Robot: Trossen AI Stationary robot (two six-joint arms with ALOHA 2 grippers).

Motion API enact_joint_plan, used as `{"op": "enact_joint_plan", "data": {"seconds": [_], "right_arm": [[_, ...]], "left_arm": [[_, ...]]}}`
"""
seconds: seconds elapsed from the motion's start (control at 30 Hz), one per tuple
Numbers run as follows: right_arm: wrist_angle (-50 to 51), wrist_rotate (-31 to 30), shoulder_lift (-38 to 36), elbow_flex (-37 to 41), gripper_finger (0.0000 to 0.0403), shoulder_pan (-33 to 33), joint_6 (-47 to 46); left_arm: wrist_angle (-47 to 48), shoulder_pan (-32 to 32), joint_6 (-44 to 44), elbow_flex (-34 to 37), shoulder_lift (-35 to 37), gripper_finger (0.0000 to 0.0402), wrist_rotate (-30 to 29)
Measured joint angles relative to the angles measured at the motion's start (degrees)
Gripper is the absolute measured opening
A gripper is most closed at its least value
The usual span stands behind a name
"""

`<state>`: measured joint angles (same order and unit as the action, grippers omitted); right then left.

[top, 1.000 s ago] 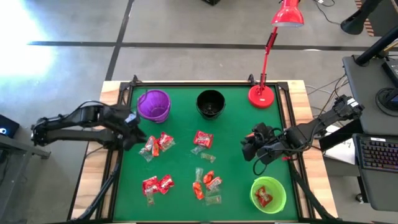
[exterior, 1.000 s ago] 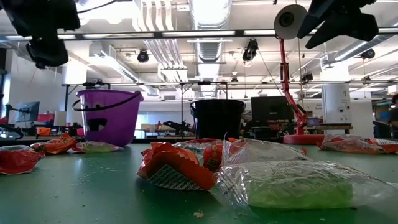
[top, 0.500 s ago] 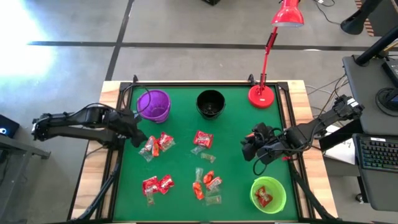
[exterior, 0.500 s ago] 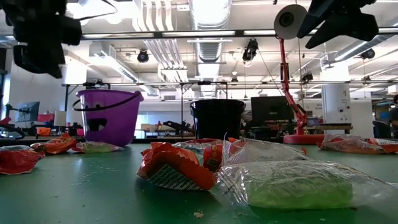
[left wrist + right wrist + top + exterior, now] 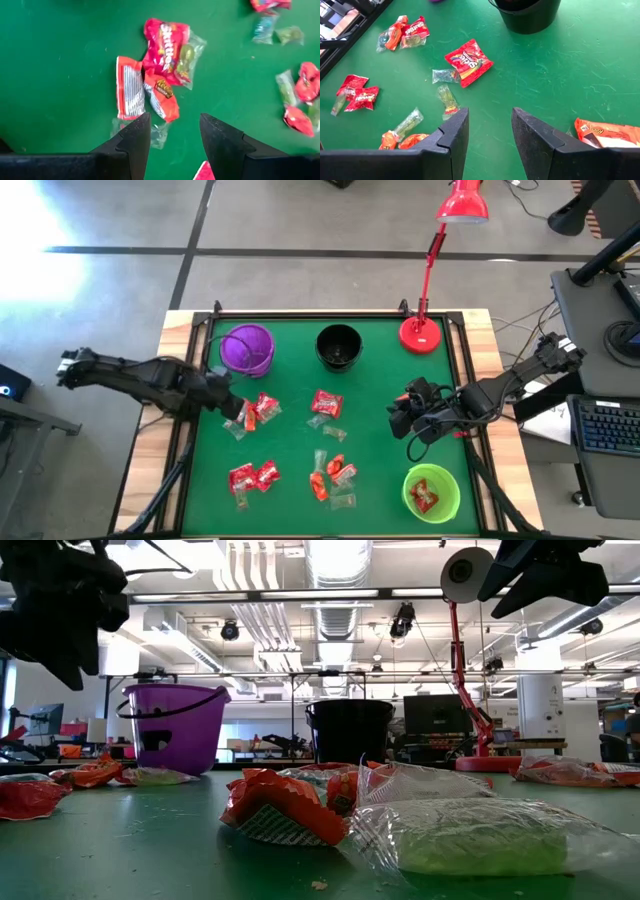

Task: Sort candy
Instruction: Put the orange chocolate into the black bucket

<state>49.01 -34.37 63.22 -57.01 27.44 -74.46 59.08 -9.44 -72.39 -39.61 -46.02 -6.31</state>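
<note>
Left end effector (image 5: 172,137), fingers apart w/ nothing held, hovers just above candy (image 5: 160,65) cluster near purple cup (image 5: 247,348).

Lab: exposed ceiling ducts (image 5: 335,580), monitors (image 5: 437,717), workbenches behind.

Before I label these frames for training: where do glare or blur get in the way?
High view: the floor at upper left is blown out white. Low view: the clear-wrapped green candy nearest the lens is soft, the left gripper a dark silhouette against bright ceiling lights. Left wrist view: the red Skittles pack reads clearly.
</note>
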Motion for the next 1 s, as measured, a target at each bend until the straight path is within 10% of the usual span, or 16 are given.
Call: {"op": "enact_joint_plan", "data": {"seconds": [1.0], "right_arm": [[0.2, 1.9, -0.4, -7.9, 0.0141, 0.0, 15.6]], "left_arm": [[-9.7, -8.3, -20.8, 0.0, -24.7, 0.0154, -3.8]]}}
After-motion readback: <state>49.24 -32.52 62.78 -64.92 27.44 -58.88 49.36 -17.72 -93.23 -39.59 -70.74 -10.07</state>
